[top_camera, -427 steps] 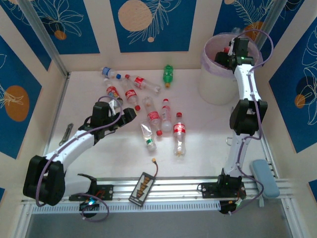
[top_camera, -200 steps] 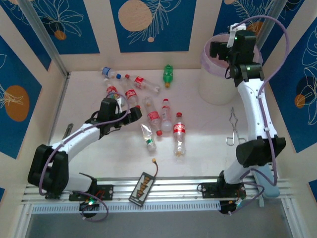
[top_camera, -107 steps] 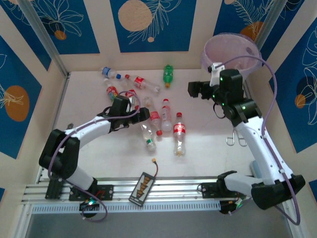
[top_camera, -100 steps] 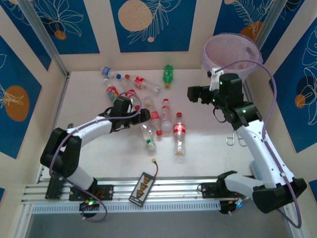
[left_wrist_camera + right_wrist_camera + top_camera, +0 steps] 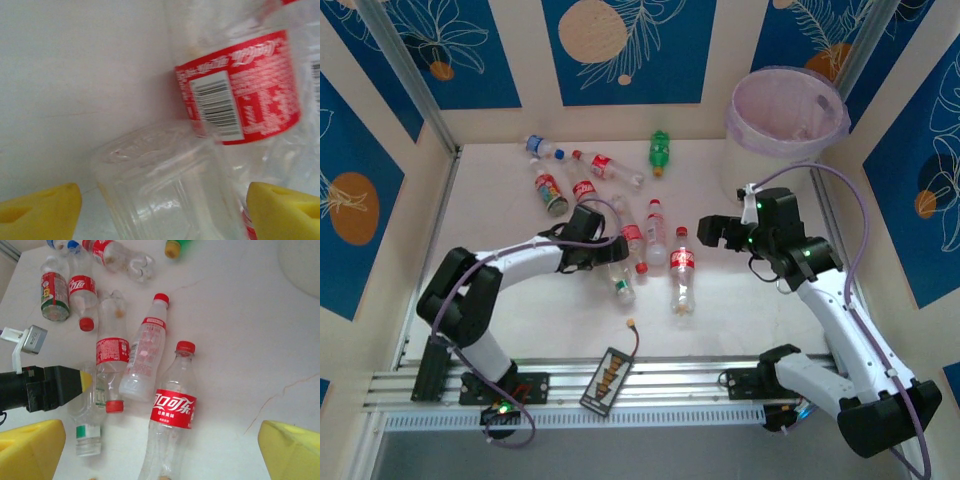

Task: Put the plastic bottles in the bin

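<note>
Now left fingers (image 5: 40, 210) spread astride clear bottle (image 5: 165, 200), left of bin (image 5: 740, 160); red-label bottle (image 5: 240, 95) alongside may snag, clear bottle squirt out. Right fingers (image 5: 30, 450) spread, empty.

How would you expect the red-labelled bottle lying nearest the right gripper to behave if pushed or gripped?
The red-labelled bottle looks nearly empty, so probably light. It lies on its side on the table, round-bodied, so a nudge would likely roll it. Its thin clear walls may dent when squeezed.
</note>
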### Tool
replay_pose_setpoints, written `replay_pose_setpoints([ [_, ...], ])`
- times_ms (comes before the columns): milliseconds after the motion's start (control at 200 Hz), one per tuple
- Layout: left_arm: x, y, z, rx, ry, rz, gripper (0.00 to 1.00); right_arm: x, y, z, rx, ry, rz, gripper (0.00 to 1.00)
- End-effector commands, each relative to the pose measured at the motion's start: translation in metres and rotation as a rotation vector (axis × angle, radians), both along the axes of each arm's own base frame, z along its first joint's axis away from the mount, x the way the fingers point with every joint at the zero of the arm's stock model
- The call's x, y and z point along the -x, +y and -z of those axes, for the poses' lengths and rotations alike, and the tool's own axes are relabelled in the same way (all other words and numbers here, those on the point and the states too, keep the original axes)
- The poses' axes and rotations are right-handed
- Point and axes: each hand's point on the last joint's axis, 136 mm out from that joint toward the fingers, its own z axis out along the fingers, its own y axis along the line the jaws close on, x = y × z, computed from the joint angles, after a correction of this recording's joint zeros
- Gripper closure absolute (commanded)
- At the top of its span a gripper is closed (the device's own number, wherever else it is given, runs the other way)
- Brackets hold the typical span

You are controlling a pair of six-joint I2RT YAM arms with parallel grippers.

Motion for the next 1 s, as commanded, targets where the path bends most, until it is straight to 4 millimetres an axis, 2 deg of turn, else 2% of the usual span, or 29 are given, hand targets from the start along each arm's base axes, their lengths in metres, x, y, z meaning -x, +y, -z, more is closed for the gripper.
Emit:
replay_pose_setpoints([
  [0, 0.001, 0.000, 0.007, -0.034, 0.004, -0.005, 0.19, 0.002, 0.010, -0.003, -0.057, 0.008, -0.017, 0.01],
  [185, 0.008, -0.009, 0.028, 0.016, 0.044, 0.005, 0.08, 0.012, 0.012, -0.003, -0.051, 0.037, -0.040, 0.01],
  [265, 0.008, -0.010, 0.035, 0.018, 0.056, 0.000, 0.08, 0.017, 0.010, 0.000, -0.046, 0.050, -0.039, 0.01],
  [465, 0.006, -0.011, 0.029, 0.025, 0.044, 0.002, 0.17, 0.025, 0.014, 0.010, -0.061, 0.091, -0.047, 0.01],
  [575, 0.004, -0.015, 0.019, 0.061, 0.033, 0.005, 0.25, 0.029, 0.021, 0.007, -0.063, 0.114, -0.071, 0.01],
  [655, 0.003, -0.017, 0.012, 0.067, 0.017, 0.014, 0.30, 0.036, 0.032, 0.005, -0.076, 0.140, -0.114, 0.01],
  [760, 0.004, -0.016, 0.004, 0.074, -0.004, 0.024, 0.34, 0.047, 0.048, 0.016, -0.107, 0.225, -0.146, 0.01],
  [860, 0.005, -0.014, -0.006, 0.090, -0.026, 0.020, 0.34, 0.061, 0.076, 0.025, -0.176, 0.288, -0.223, 0.00],
  [995, 0.004, -0.010, -0.031, 0.126, -0.070, 0.014, 0.35, 0.073, 0.114, 0.038, -0.258, 0.333, -0.324, 0.00],
])
